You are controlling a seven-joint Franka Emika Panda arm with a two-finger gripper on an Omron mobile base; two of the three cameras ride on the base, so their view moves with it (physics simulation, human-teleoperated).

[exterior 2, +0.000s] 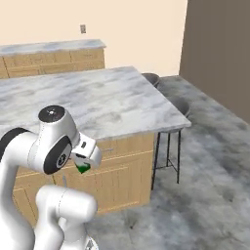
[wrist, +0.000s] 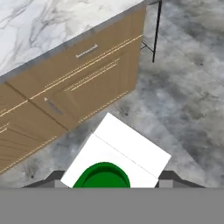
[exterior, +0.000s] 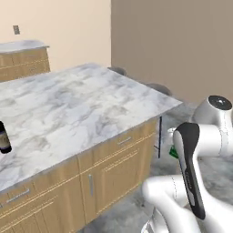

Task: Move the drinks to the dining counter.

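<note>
Gripping the green-and-white carton (wrist: 117, 159) between its fingers, the gripper (wrist: 111, 180) hangs over grey floor (wrist: 188, 96) beside the dining counter (exterior: 68, 109). Wine bottle (exterior: 4, 138) stands on that marble slab's near left edge. Bar stools (exterior 2: 171, 128) flank its far end.

Two dark bar stools (exterior 2: 168, 105) tucked beside the island, a wall-backed worktop (exterior 2: 51, 47) behind
</note>
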